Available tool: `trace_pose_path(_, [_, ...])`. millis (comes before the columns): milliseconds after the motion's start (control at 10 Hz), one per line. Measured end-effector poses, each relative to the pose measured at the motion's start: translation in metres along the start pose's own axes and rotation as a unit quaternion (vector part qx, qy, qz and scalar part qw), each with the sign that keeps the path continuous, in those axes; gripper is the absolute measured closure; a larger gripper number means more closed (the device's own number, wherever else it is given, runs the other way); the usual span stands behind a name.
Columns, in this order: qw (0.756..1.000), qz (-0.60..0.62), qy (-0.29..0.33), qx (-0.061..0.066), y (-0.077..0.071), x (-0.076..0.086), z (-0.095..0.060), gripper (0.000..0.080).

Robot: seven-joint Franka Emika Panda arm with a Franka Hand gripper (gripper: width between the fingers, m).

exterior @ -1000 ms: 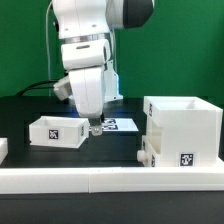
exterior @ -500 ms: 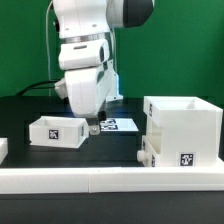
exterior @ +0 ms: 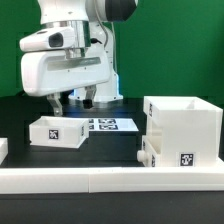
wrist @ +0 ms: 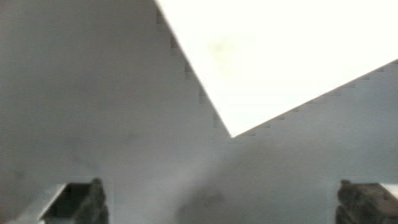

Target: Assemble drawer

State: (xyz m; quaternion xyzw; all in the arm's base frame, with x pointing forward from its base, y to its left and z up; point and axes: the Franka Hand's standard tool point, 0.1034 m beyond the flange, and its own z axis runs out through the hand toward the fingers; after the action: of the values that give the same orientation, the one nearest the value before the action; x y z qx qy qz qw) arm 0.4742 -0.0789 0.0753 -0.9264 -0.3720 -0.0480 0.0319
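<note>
The drawer's large white cube-like shell (exterior: 185, 128) stands at the exterior view's right with a tag low on its front. One small tray (exterior: 149, 151) sits against its lower left side. The other small open-top tray (exterior: 57, 131), with a tag on its front, lies alone on the black table to the left. My gripper (exterior: 72, 103) hangs open and empty above the table near that tray, clear of it. In the blurred wrist view the gripper (wrist: 222, 205) has its fingertips (wrist: 75, 200) wide apart with nothing between them, and a white surface (wrist: 267, 50) shows beyond.
The marker board (exterior: 112, 124) lies flat on the table between the loose tray and the shell. The long low white border wall (exterior: 100, 180) runs along the front. A small white piece (exterior: 3, 150) shows at the left edge.
The hand has lifted from just above the table beside the loose tray and swung to the exterior view's left. It now hangs higher, over the table near that tray. The parts have not moved.
</note>
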Motion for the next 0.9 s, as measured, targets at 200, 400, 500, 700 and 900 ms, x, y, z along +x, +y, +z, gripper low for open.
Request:
trace_pose_path(200, [0.998, 0.056, 0.001, 0.003, -0.002, 0.002, 0.002, 0.015])
trace_pose_path(400, [0.992, 0.127, 0.002, 0.004, -0.002, 0.003, 0.003, 0.015])
trace_pose_path(500, [0.984, 0.179, 0.002, 0.001, -0.002, 0.0, 0.003, 0.015])
trace_pose_path(700, [0.949, 0.316, -0.004, -0.002, -0.015, -0.01, 0.005, 0.015])
trace_pose_path(900, [0.914, 0.406, -0.008, 0.002, -0.03, -0.02, 0.013, 0.015])
